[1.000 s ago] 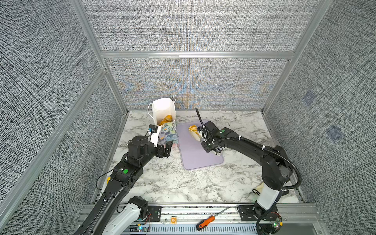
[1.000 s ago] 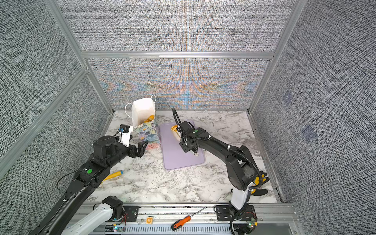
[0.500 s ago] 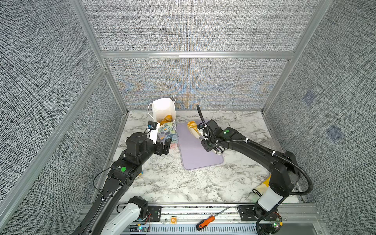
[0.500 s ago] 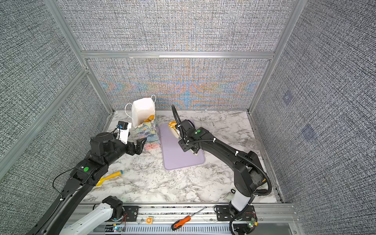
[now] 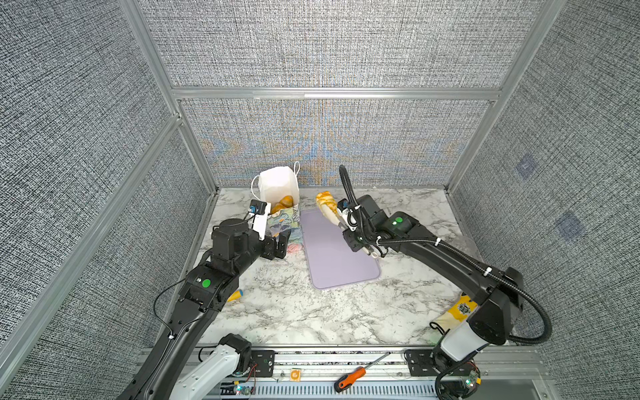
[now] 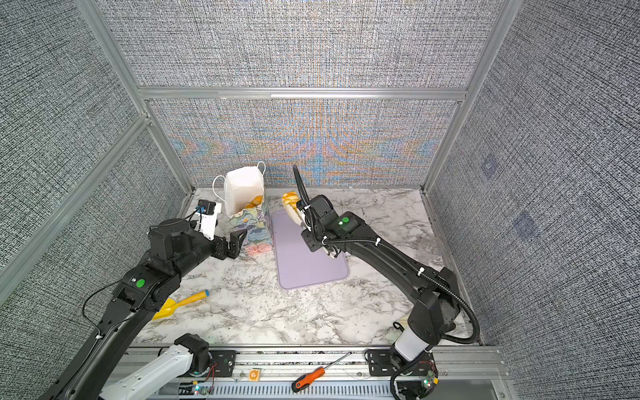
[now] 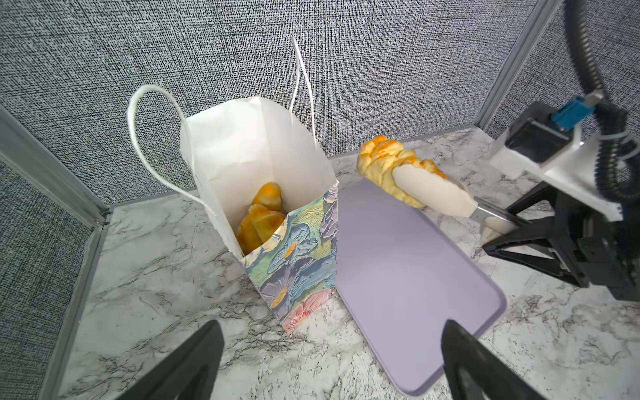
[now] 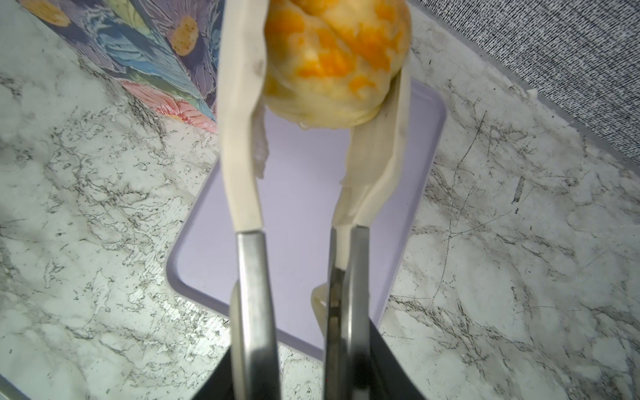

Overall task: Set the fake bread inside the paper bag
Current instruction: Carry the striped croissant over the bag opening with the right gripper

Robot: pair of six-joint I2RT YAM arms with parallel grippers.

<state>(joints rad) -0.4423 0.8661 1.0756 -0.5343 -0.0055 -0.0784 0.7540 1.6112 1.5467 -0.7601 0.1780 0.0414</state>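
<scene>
So, what changed over the last second: the right end effector (image 7: 502, 233), clamped on a pair of tongs (image 7: 433, 190), has carried the twisted roll (image 7: 381, 162) up off the lilac tray (image 7: 398, 270) and toward 12 o'clock. A second ago that roll hung low over the tray's far half. Now in both top views it's in the air past the tray's 12 o'clock edge, pinched between the cream tong tips. The paper bag (image 7: 256, 145) stands at roughly 9 o'clock from the roll, mouth open, with a couple of golden pastries (image 7: 263, 214) already inside. The left end effector (image 6: 234, 242) has barely budged: jaws spread wide, holding nothing, hanging over the tabletop (image 5: 311, 311) near the bag's 6 o'clock side, not touching it as far as I can tell. I don't see any bread left on the tray, so my guess is this is the final piece, and what's left is a short swing to 9 o'clock over the bag mouth and a release. The mouth looks narrow though, so the long roll probably wants to go in end first.
</scene>
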